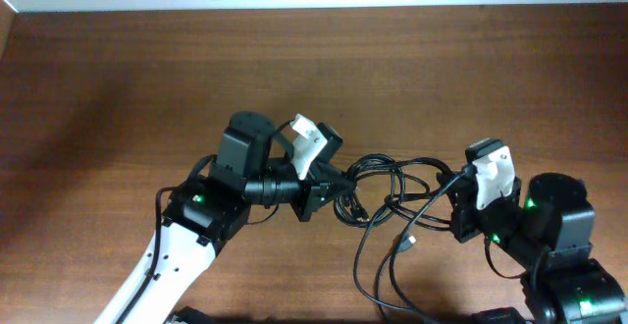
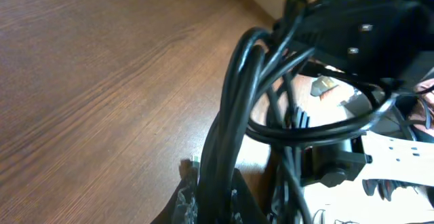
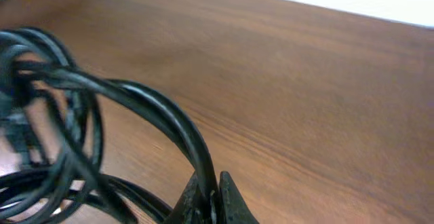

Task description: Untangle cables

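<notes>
The cables [image 1: 392, 187] sit knotted mid-frame in the overhead, right gripper [image 3: 210, 187] pinched on a couple strands, left gripper [image 1: 340, 189] apparently squeezing just a strand or two (blurry), so pulling apart might just cinch the knot tighter.

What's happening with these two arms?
Both arms are working on a tangle of black cables held above the table. The left pincer is shut on a strand or two, and the right pincer pinches a strand or two on the other side. The knot sits between them, with loose ends trailing toward the near edge. Nothing is untangled yet.
</notes>
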